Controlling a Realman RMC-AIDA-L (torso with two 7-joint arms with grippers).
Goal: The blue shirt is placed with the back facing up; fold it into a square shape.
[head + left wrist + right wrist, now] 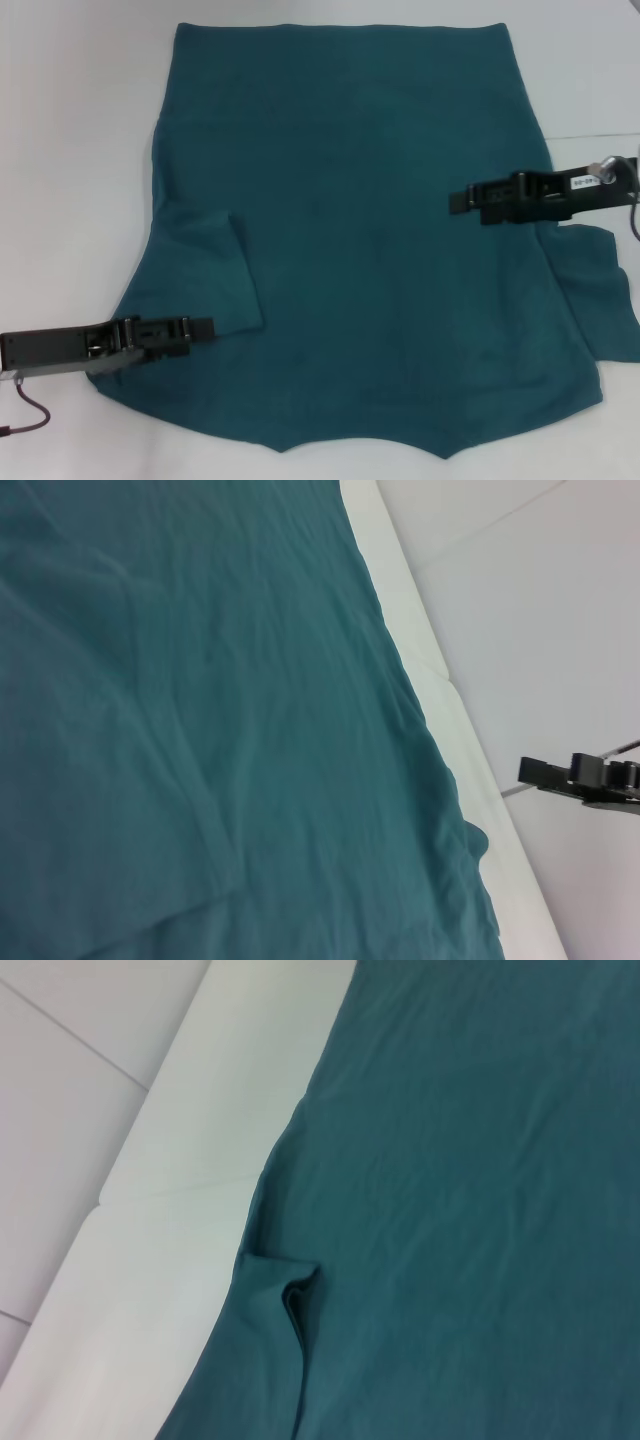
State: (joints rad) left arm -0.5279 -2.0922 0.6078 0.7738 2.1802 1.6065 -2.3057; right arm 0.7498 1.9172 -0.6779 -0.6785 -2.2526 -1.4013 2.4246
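Observation:
The blue shirt (370,250) lies flat on the white table, hem far, collar edge near. Its left sleeve (215,275) is folded inward onto the body. The right sleeve (605,300) still sticks out sideways. My left gripper (205,328) hovers low at the near left, its tip over the folded sleeve's lower corner. My right gripper (458,201) reaches in from the right over the shirt's right side, above the sleeve. The left wrist view shows shirt fabric (200,730) and the right gripper (524,771) far off. In the right wrist view, fabric (480,1160) has a small fold (295,1295).
The white table (70,150) shows bare on the left and in the far right corner. A red cable (30,415) hangs from the left arm at the near left. The table's edge (90,1220) and the floor beyond it appear in both wrist views.

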